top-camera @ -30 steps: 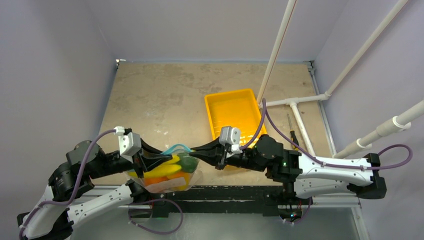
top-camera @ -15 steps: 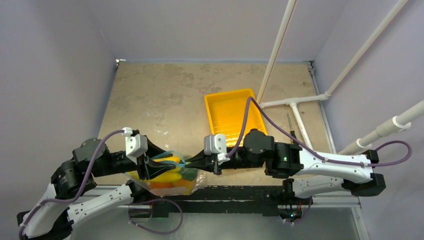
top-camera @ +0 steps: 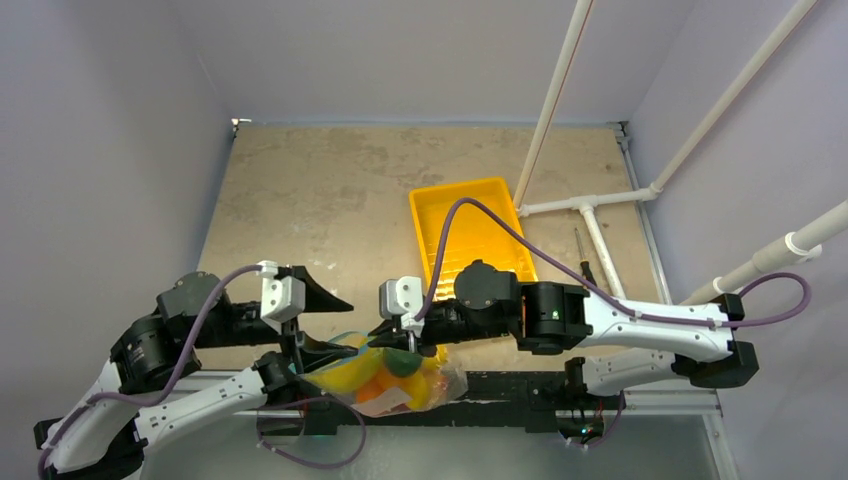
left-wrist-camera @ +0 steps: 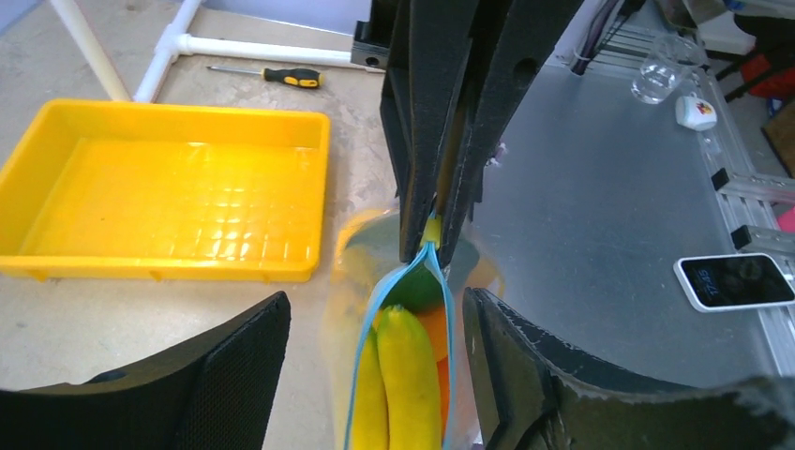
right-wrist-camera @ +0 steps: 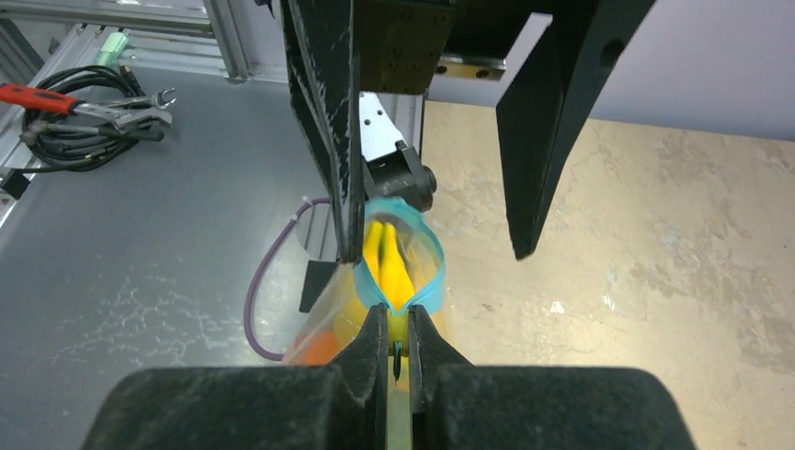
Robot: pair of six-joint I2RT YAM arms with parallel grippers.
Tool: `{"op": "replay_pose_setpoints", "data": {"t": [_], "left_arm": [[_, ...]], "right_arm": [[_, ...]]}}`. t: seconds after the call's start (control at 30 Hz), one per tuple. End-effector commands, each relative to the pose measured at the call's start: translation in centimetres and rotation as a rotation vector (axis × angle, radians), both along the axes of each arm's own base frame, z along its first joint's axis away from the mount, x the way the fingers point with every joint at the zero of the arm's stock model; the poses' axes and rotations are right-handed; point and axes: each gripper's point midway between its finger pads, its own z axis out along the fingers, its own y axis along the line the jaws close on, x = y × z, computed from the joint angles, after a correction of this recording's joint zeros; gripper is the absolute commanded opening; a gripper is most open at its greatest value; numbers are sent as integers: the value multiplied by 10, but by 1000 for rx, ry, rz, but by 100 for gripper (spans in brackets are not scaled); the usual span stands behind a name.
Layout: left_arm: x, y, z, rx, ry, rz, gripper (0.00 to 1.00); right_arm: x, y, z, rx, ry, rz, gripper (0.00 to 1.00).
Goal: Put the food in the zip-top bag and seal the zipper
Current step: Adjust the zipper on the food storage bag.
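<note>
While your right gripper (right-wrist-camera: 397, 323) is clamped shut on one end of the teal zipper (right-wrist-camera: 433, 281), your left gripper (left-wrist-camera: 373, 305) stands open. Its black fingers (left-wrist-camera: 234, 375) sit on either side of the zip-top bag (top-camera: 440, 385), and the left wrist view shows a gap on each side. From the pinched end the zipper's two sides spread into a loop, so the mouth is unsealed.

Through the clear plastic you can see the food inside: two yellow bananas (left-wrist-camera: 403, 375) lie just under the mouth. A green fruit (left-wrist-camera: 408, 291) sits near the pinched end, and an orange one (left-wrist-camera: 436, 328) is beside the bananas.

From above, the bag sits at the near edge of the table (top-camera: 300, 200), between your two arms. The yellow tray (top-camera: 465, 225) lies further back, behind the right arm. A screwdriver (top-camera: 583, 255) rests on the table just to its right.
</note>
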Motion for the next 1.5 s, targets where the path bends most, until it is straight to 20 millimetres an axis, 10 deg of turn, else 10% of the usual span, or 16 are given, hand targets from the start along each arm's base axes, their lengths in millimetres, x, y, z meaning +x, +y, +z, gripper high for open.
{"op": "replay_pose_setpoints", "data": {"t": [0.0, 0.4, 0.97, 1.47], "left_arm": [[-10, -16, 1, 1, -36, -127, 67], [-18, -28, -6, 18, -7, -219, 78], [20, -30, -24, 71, 63, 6, 79], [28, -27, -23, 61, 62, 69, 76]], "right_arm": [[-6, 2, 48, 112, 8, 17, 0], [2, 9, 57, 127, -9, -26, 0], [27, 7, 61, 128, 100, -229, 0], [23, -7, 101, 249, 132, -215, 0]]}}
